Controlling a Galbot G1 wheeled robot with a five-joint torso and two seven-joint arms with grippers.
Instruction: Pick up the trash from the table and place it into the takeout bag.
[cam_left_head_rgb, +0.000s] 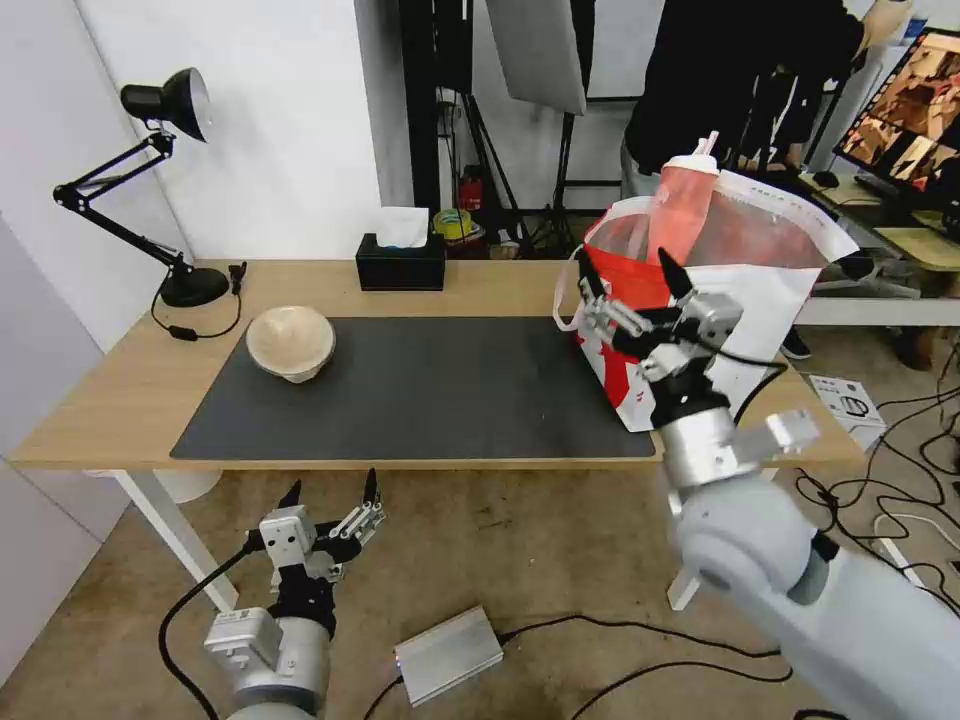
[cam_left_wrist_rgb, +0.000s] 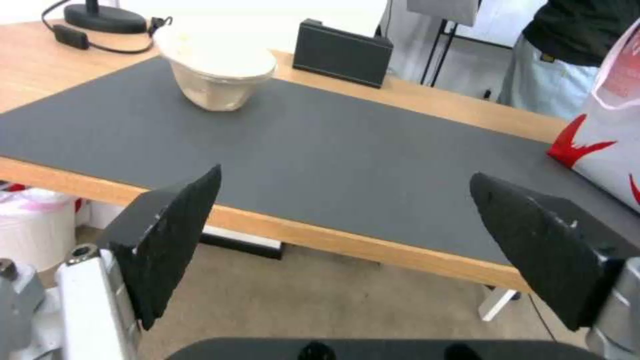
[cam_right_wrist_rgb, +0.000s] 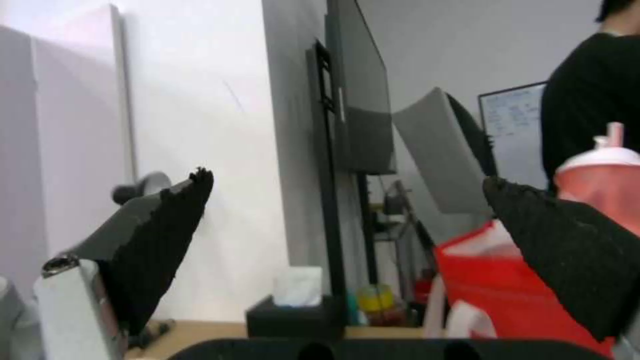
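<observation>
A: Head view first: what is seen in the takeout bag (cam_left_head_rgb: 760, 300)?

B: The red plastic cup (cam_left_head_rgb: 685, 205) is seen standing upright in the bag's open mouth, its white lid and straw above the rim. The bag stands at the right end of the table (cam_left_head_rgb: 110, 400), partly on the dark grey mat (cam_left_head_rgb: 440, 390). A white bowl may be lying deeper inside, but that cannot be made out past the foil lining.

A: And what is left on the mat?

B: The beige pulp bowl (cam_left_head_rgb: 291, 342) is set on the mat's far left corner, well apart from the bag. It is also shown in the left wrist view (cam_left_wrist_rgb: 217, 70), with the black tissue box (cam_left_wrist_rgb: 343, 52) behind it near the table's back edge.

A: How are the arms posed?

B: The right gripper (cam_left_head_rgb: 630, 275) is raised in front of the bag, just below the cup. Its fingers (cam_right_wrist_rgb: 167, 235) are spread wide and nothing is held between them; in the right wrist view the cup (cam_right_wrist_rgb: 600, 175) is seen beyond one fingertip. The left gripper (cam_left_head_rgb: 332, 492) is held a little above table height, in front of the table's front edge, fingers likewise spread wide and empty.

A: What room is offered for moving?

B: A broad stretch of bare mat is seen between bowl and bag. A desk lamp (cam_left_head_rgb: 165, 190) is placed at the far left corner.
</observation>
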